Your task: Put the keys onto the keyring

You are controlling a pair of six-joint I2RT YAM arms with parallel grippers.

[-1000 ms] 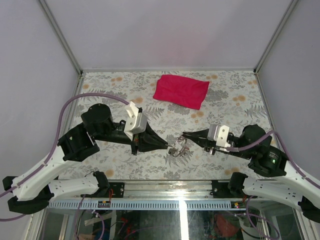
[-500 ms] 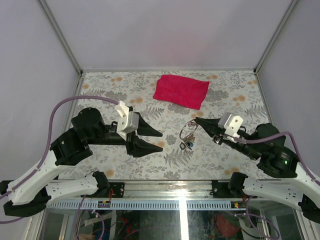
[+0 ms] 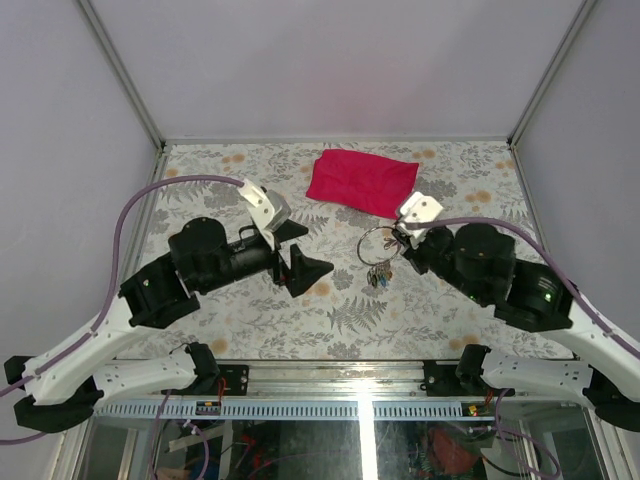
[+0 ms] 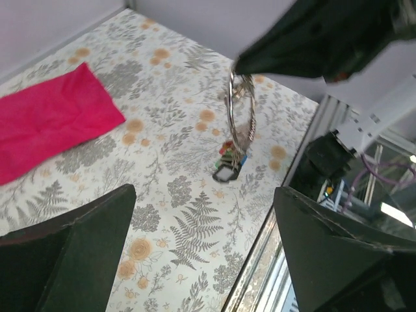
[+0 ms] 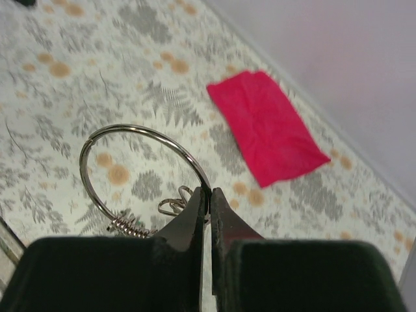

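Note:
My right gripper (image 5: 209,195) is shut on the keyring (image 5: 143,127), a thin silver wire ring held up above the table. From the top, the keyring (image 3: 368,240) hangs at the tip of the right gripper (image 3: 396,238). The keys (image 3: 378,275) dangle from it in a small bunch with coloured tags. In the left wrist view the keyring (image 4: 229,104) shows edge-on and the keys (image 4: 231,162) hang below it. My left gripper (image 3: 302,252) stands wide open to the left of the bunch, holding nothing; the gripper (image 4: 205,192) has only tabletop between its fingers.
A red cloth (image 3: 362,182) lies flat at the back centre of the floral tabletop (image 3: 240,310); the cloth (image 5: 266,127) is beyond the ring in the right wrist view. The metal front rail (image 3: 340,375) runs along the near edge.
The left gripper has opened wide and moved toward the back and slightly left. The right gripper has carried the keyring with the keys toward the back.

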